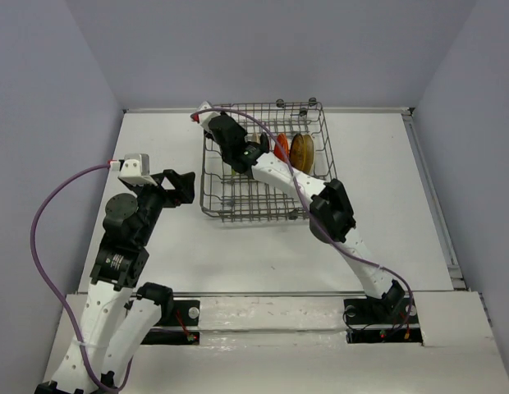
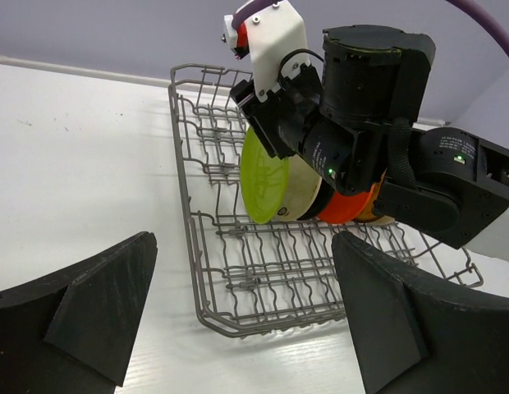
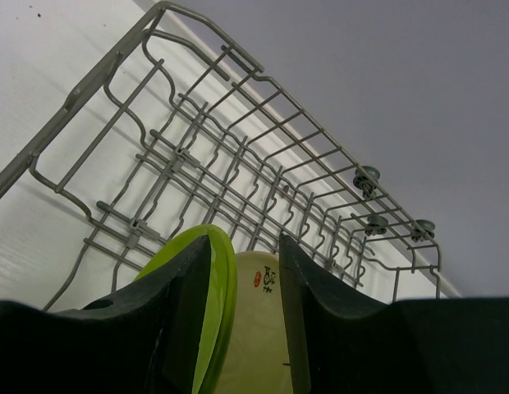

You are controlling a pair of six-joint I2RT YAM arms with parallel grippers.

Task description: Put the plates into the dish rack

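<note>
While reaching from the near right side of the table (image 1: 386,205) into the dish rack (image 2: 181,172), holds the right gripper (image 3: 245,250) over the top edge of the lime green plate (image 2: 261,185), fingers closed, with the rim of that plate between them. Shows, in the right wrist view, the green rim lying close against one finger (image 3: 185,304) and, in the space before the other finger, the cream plate (image 3: 256,328) with a small sticker on it; yet is closed on the green rim and grips it. Finds the lime green plate inside the rack, standing on edge among the upright tines, near the left end of it. Finds just behind it, in the same row and also on edge, the cream plate, then the orange-red plate (image 2: 346,209), and last a brownish-yellow plate (image 1: 302,152) nearest to the right wall. Sees the rack itself on the far middle of the table, with small wheels (image 3: 367,176) on its far side. Holds the left gripper (image 2: 242,242) just outside the left wall of the rack, above the table, jaws wide open, with nothing between them.
</note>
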